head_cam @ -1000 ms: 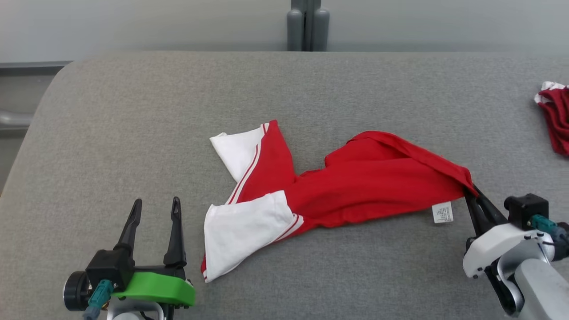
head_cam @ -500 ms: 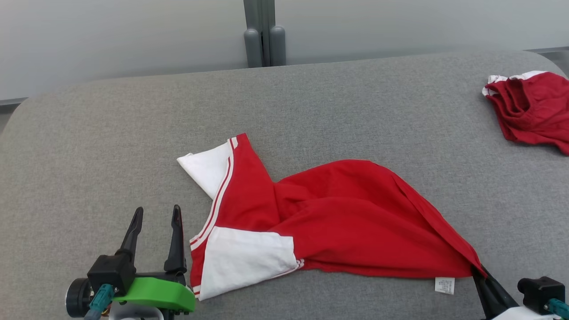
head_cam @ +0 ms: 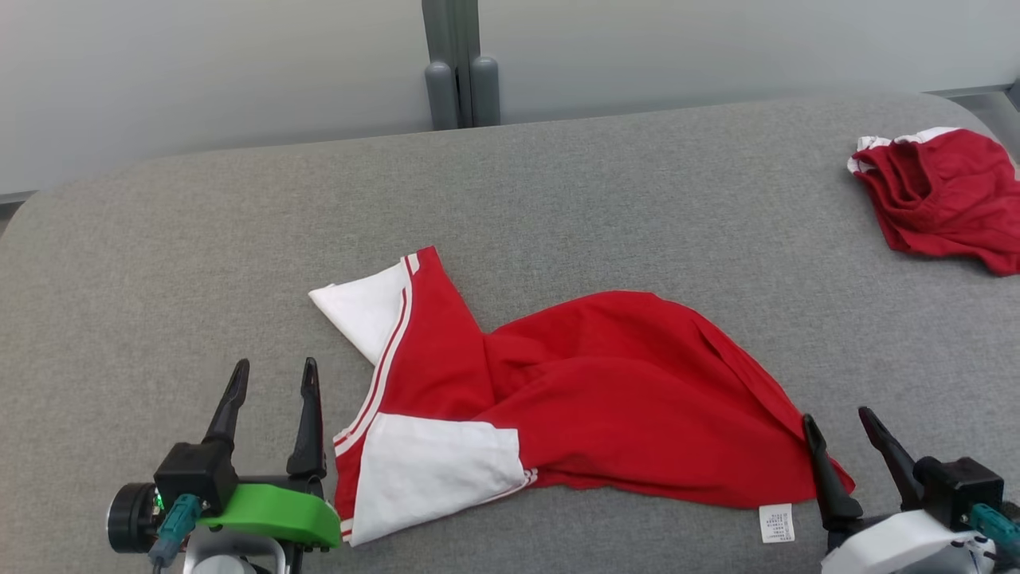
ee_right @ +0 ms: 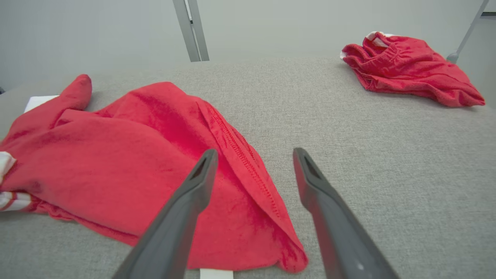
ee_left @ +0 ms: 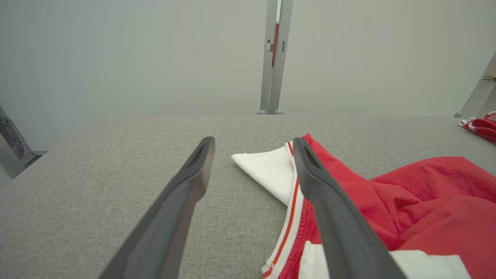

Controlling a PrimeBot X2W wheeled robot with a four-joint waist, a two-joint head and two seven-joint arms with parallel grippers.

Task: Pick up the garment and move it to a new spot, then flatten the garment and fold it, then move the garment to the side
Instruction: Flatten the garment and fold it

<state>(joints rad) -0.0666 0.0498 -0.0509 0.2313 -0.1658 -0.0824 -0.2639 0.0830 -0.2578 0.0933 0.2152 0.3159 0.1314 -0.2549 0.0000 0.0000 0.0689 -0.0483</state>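
A red garment with white sleeves (head_cam: 606, 399) lies rumpled and twisted on the grey table (head_cam: 558, 183); its white label (head_cam: 775, 522) sticks out at the lower right corner. My right gripper (head_cam: 838, 424) stands open just right of that corner, with its left finger over the cloth edge; the right wrist view shows the red cloth (ee_right: 155, 162) lying free under the open right gripper (ee_right: 254, 154). At the lower left my left gripper (head_cam: 275, 371) is open beside the white sleeve (head_cam: 430, 466). In the left wrist view the open left gripper (ee_left: 252, 142) frames the other white sleeve (ee_left: 267, 170).
A second red garment (head_cam: 940, 195) lies bunched at the table's far right edge, also seen as a red heap (ee_right: 407, 69) in the right wrist view. A grey post (head_cam: 454, 64) stands behind the table. Bare grey surface lies to the left and behind the garment.
My right gripper has opened and let go of the garment's corner, which now rests on the table. The head camera shifted, so the whole scene sits differently. The left gripper stays open.
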